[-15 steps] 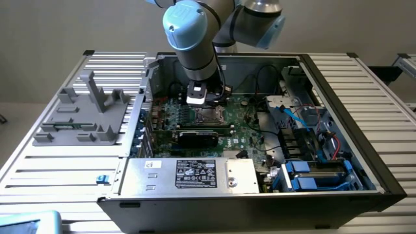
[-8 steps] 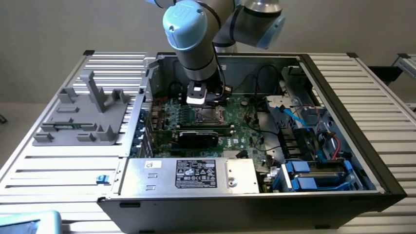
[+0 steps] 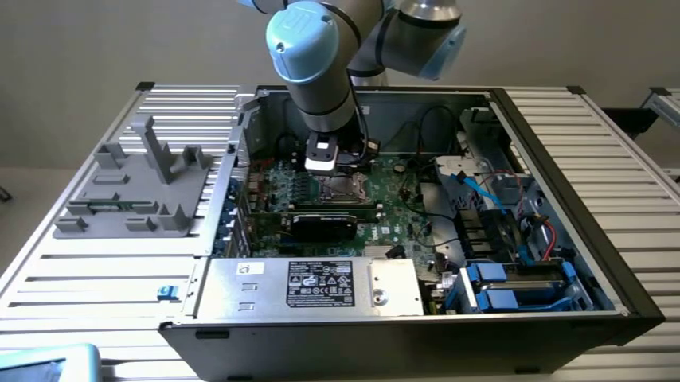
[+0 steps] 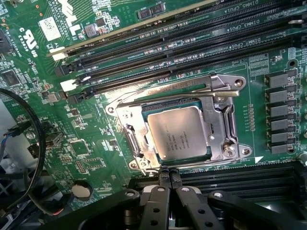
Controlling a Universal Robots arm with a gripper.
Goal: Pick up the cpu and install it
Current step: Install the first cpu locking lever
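Note:
The cpu [image 4: 175,132], a small square chip with a shiny silver top, lies flat inside the dark socket with its metal frame [image 4: 225,115] on the green motherboard [image 4: 57,57]. My gripper [image 4: 169,176] is shut, its two black fingers [image 4: 163,179] pressed together with nothing between them, just beside the socket's edge and apart from the chip. In the exterior view the arm reaches down into the open computer case [image 3: 552,159], and the gripper [image 3: 338,173] hangs right above the socket [image 3: 342,189].
Long black memory slots [image 4: 192,43] run beside the socket. A black cable [image 4: 29,124] loops near the board's edge. A graphics card [image 3: 324,223], power supply [image 3: 308,282] and blue drive bays [image 3: 510,290] crowd the case. A grey fixture with upright posts [image 3: 138,183] stands at the exterior view's left.

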